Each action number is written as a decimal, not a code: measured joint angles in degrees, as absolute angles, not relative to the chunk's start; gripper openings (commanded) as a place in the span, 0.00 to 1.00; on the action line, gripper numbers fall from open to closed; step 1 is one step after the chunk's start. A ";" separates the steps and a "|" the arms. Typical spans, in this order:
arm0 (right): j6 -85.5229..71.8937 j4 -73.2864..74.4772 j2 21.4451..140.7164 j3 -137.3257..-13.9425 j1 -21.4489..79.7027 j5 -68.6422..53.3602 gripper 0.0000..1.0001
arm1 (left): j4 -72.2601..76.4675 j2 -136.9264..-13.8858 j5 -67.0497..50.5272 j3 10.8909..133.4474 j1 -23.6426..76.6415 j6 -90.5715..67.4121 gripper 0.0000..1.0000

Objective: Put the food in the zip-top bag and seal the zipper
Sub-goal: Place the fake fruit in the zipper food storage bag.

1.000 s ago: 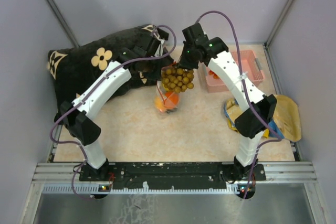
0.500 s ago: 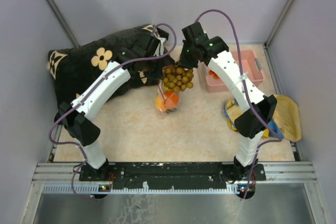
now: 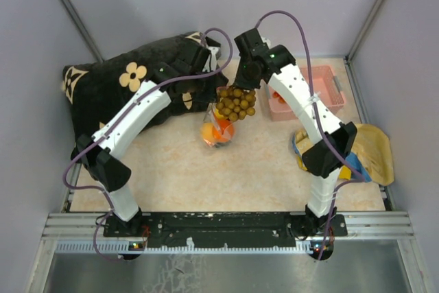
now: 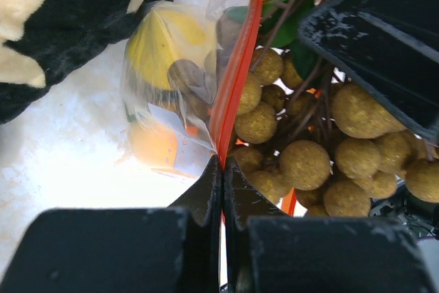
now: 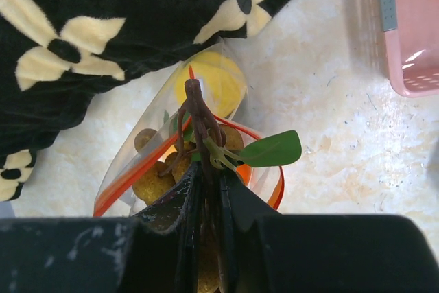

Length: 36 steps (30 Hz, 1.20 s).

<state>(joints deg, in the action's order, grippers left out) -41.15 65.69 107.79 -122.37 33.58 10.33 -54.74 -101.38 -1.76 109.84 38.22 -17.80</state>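
The clear zip-top bag [image 3: 218, 132] hangs over the middle of the table with a yellow fruit [image 4: 161, 46] and an orange fruit [image 4: 154, 145] inside. My left gripper [image 4: 223, 164] is shut on the orange-red zipper strip [image 4: 236, 80] at the bag's mouth; in the top view it [image 3: 212, 97] is just above the bag. My right gripper [image 5: 206, 173] is shut on the brown stem [image 5: 199, 114] of the tan-brown ball bunch [image 3: 235, 103]. The bunch [image 4: 302, 162] hangs in the open mouth, partly inside. A green leaf [image 5: 271, 149] sticks out to the right.
A black cloth with cream flowers [image 3: 123, 84] lies at the back left, close behind the bag. A pink basket [image 3: 322, 77] holding orange pieces stands at the back right. A yellow-and-blue cloth [image 3: 374, 152] lies at the right edge. Grey walls enclose the table.
Both grippers, the bag and the bunch have stayed in nearly the same place. The bunch still hangs at the bag's mouth, and both grips are unchanged.
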 measured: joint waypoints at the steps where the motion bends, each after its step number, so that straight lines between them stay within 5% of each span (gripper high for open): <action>1: -41.17 65.69 108.07 -122.37 33.58 10.41 0.00 | -54.39 -101.32 -2.11 109.65 38.26 -17.96 0.00; 23: -44.47 62.00 109.69 -121.99 33.76 9.32 0.00 | -51.37 -101.19 -2.98 106.72 39.51 -18.20 0.00; 36: -45.19 56.38 109.65 -112.33 37.82 19.29 0.01 | -51.09 -101.01 -2.04 105.21 38.76 -19.11 0.00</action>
